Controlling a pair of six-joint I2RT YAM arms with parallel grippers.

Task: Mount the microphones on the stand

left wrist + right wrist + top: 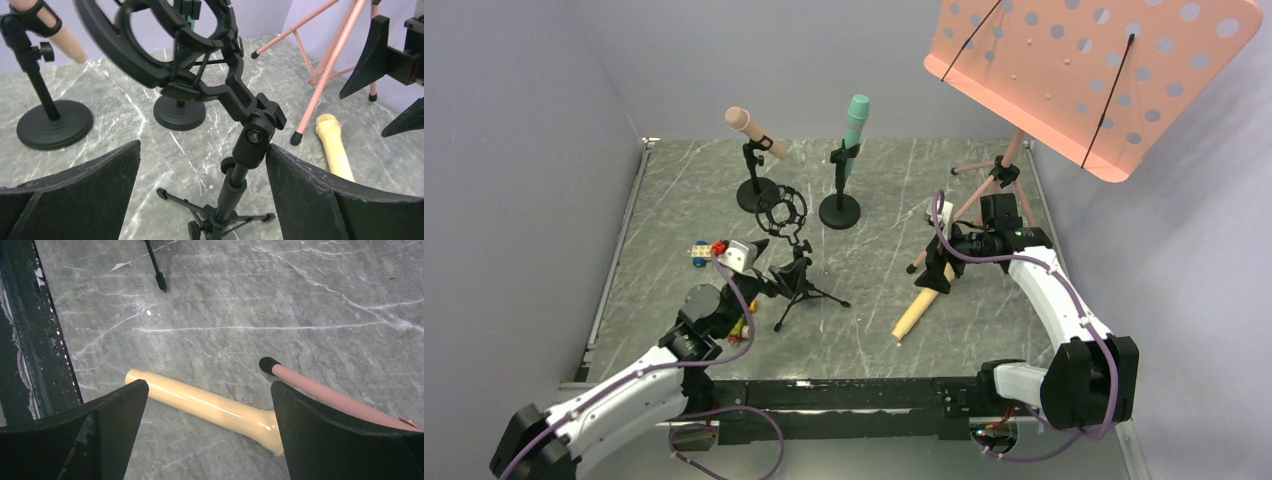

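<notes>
- We see the left end effector (202,150) spread wide either side of the tripod stand (248,140).
- The right end effector (209,386) is wide above the yellow microphone (200,404) lying on the desk (300,305).

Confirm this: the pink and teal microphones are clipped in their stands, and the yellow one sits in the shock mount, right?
Not quite. The pink microphone and teal microphone are clipped in their stands, but the yellow microphone lies flat on the table, with the shock mount empty; the top view shows it.
</notes>
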